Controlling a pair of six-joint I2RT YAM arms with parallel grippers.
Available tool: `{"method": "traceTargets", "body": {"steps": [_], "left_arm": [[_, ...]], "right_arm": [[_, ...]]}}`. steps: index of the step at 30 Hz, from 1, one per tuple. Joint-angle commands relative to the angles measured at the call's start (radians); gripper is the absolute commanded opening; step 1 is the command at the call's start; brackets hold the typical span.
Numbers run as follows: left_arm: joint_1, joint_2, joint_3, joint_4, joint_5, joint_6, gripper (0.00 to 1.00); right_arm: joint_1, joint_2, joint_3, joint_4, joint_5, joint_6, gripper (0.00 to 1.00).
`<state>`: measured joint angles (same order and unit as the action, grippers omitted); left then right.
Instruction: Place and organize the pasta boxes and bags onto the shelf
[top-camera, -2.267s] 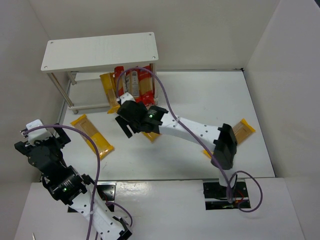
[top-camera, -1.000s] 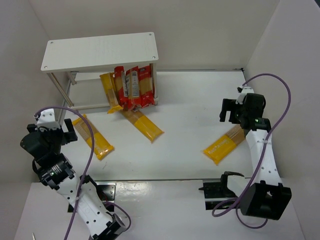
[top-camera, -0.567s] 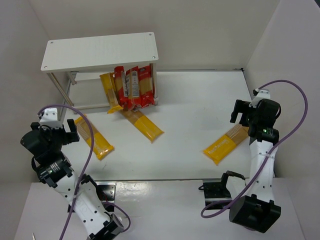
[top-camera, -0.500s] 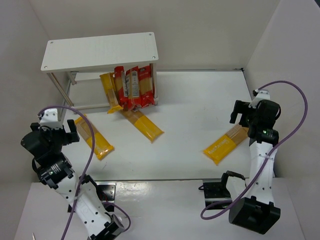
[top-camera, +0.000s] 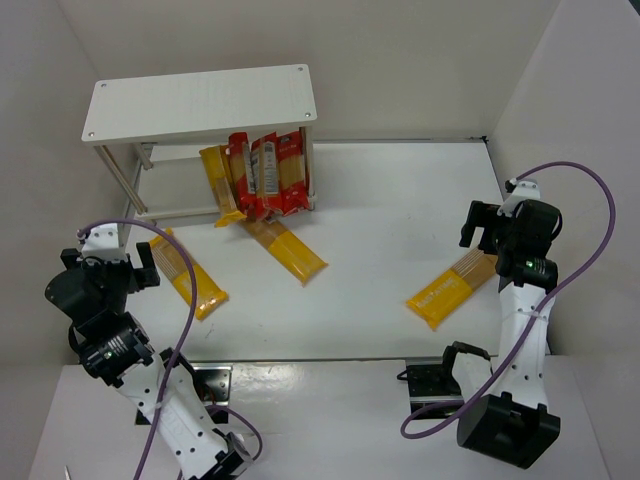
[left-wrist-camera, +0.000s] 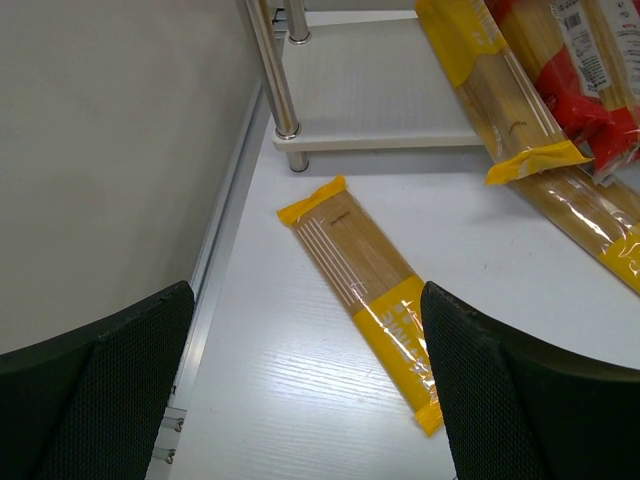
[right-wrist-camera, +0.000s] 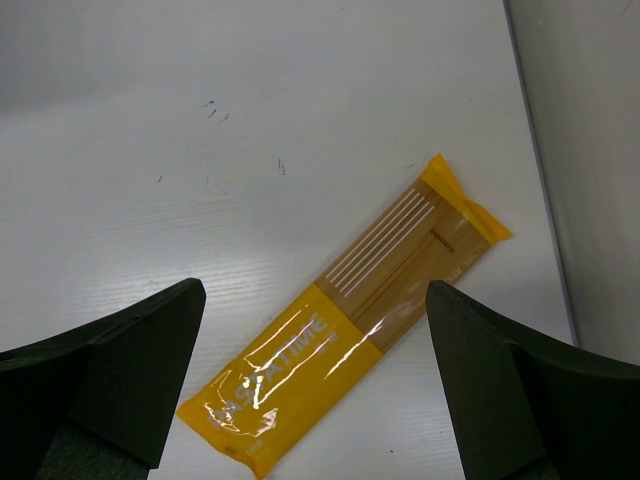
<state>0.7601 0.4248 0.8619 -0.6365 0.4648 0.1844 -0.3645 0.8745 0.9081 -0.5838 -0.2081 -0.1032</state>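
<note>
Yellow film is catching the light on the left pack (left-wrist-camera: 365, 300), which is lying flat on the white table (top-camera: 380, 200) just beside the left wall, near the shelf (top-camera: 200, 100) leg. Your left gripper (left-wrist-camera: 305, 295) is hovering above it with its fingers spread wide and nothing between them. If you are closing on this pack from the top, you are risking a pinch of loose film only, or fingertips scraping the table. Inside the lower tier, several yellow and red-edged packs (top-camera: 255, 180) are leaning with their near ends spilling out. The middle pack (top-camera: 285, 250) is lying just in front, and its far end looks tucked under them. Dragging that one, or swinging a long pack in carelessly, is likely to be toppling the whole lean. On the right, another pack (right-wrist-camera: 350, 315) is resting diagonally close to the right wall. Your right gripper (right-wrist-camera: 315, 292) is hanging over it, likewise wide and empty. Gripping either pack at one end is probably inviting droop and a clipped shelf post.
</note>
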Motion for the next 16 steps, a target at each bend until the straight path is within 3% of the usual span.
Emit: {"method": "traceTargets", "body": {"steps": [1, 16], "left_arm": [[-0.002, -0.008, 0.029, 0.024, 0.006, 0.009, 1.0], [-0.002, -0.008, 0.029, 0.024, 0.015, 0.009, 1.0]], "right_arm": [[-0.007, -0.003, -0.003, 0.032, -0.016, -0.013, 1.0], [-0.007, 0.007, -0.003, 0.032, -0.027, -0.023, 1.0]]}}
